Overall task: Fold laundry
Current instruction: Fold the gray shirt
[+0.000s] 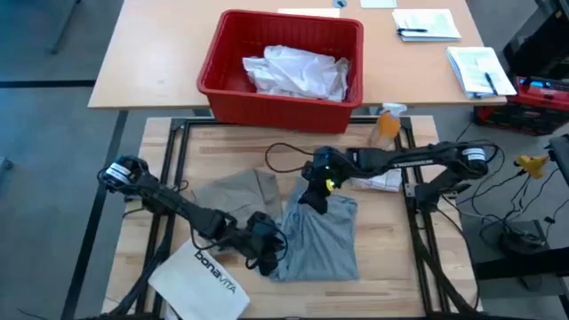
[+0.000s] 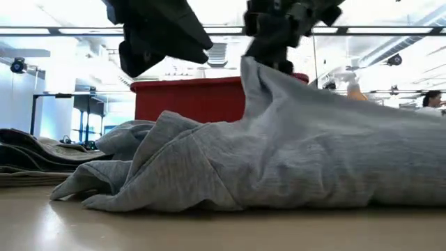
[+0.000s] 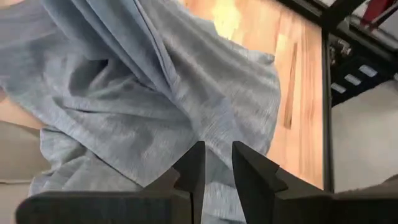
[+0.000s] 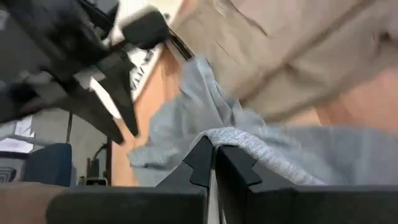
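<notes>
Right gripper (image 4: 214, 163) pinched shut on grey T-shirt (image 1: 320, 240) edge, lifting peak off table. Left gripper (image 3: 217, 167) slightly spread, empty, hovering at shirt's near corner. Khaki-tan piece (image 1: 236, 191) beside left gripper. Risks: thin pinch slipping; unheld corner dragging, bunching fold.

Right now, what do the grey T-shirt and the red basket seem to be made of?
The grey T-shirt looks like soft heathered knit, probably cotton jersey: a fine mottled weave, limp folds, pinched up by the right gripper. The red basket seems to be rigid moulded plastic, with smooth, evenly coloured walls.
</notes>
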You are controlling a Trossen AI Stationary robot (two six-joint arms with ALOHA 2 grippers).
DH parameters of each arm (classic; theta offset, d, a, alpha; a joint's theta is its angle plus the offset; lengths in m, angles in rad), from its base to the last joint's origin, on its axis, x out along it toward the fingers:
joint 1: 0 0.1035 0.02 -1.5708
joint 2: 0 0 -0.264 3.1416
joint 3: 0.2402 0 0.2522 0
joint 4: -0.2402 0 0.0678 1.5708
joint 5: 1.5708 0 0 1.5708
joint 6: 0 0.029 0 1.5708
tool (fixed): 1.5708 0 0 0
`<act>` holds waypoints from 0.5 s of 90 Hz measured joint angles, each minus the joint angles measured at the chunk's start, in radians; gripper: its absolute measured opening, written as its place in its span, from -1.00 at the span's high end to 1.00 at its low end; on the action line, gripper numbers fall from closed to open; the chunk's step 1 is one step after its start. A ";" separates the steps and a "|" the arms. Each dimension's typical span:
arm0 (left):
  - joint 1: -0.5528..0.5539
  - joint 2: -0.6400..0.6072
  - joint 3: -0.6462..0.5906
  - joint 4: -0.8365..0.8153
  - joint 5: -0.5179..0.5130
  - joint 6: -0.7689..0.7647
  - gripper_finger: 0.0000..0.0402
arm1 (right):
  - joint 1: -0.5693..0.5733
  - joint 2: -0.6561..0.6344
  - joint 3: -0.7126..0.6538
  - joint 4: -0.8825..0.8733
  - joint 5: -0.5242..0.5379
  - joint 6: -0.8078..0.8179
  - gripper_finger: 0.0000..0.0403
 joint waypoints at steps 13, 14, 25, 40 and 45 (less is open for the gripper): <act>0.002 0.031 0.000 0.025 -0.001 0.007 0.68 | -0.008 0.044 0.074 -0.029 -0.027 -0.045 1.00; 0.003 0.035 0.000 0.028 0.000 0.003 0.67 | -0.009 0.047 0.077 -0.038 -0.028 -0.049 1.00; 0.016 0.080 0.000 0.087 0.000 -0.081 0.52 | -0.017 0.061 0.081 -0.087 -0.026 -0.069 1.00; 0.021 0.154 0.000 0.165 -0.015 -0.227 -0.04 | -0.016 0.057 0.081 -0.085 -0.029 -0.092 1.00; 0.022 0.174 0.000 0.174 -0.019 -0.278 -0.28 | -0.016 0.057 0.081 -0.091 -0.040 -0.096 1.00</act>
